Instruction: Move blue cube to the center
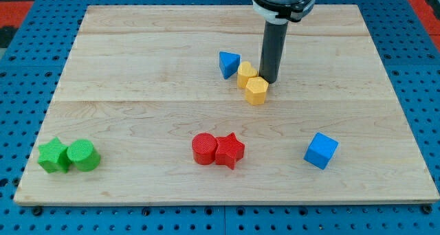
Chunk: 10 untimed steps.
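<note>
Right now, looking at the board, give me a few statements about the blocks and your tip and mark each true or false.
1. The blue cube sits near the view's bottom right. True.
2. My tip touches the blue cube. False: it is beside the yellow blocks.
3. The red cylinder and red star touch. True.
4. The blue triangular block lies right of the yellow blocks. False: left.

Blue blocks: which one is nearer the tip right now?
The blue triangular block, just left of the yellow blocks that my tip is touching. The blue cube sits alone, far off toward the view's bottom right.
</note>
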### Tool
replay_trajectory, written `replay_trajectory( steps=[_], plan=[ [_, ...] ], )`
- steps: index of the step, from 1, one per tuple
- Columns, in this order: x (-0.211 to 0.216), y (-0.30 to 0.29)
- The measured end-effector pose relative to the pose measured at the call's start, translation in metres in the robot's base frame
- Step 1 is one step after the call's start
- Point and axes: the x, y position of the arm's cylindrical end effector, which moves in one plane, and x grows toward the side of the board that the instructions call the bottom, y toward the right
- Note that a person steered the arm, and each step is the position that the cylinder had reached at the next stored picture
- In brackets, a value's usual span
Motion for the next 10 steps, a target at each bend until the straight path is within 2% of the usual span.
replay_trajectory(
  steps=[1, 2, 3, 4, 5, 6, 8, 9, 10],
  plan=[
    [0.001, 0.017],
    [0.019, 0.101],
    [0.058, 0.172],
    [0.125, 0.188],
    [0.192, 0.181],
    [0.197, 0.143],
    [0.160, 0.058],
    [0.160, 0.056],
    [0.133, 0.040]
  ],
)
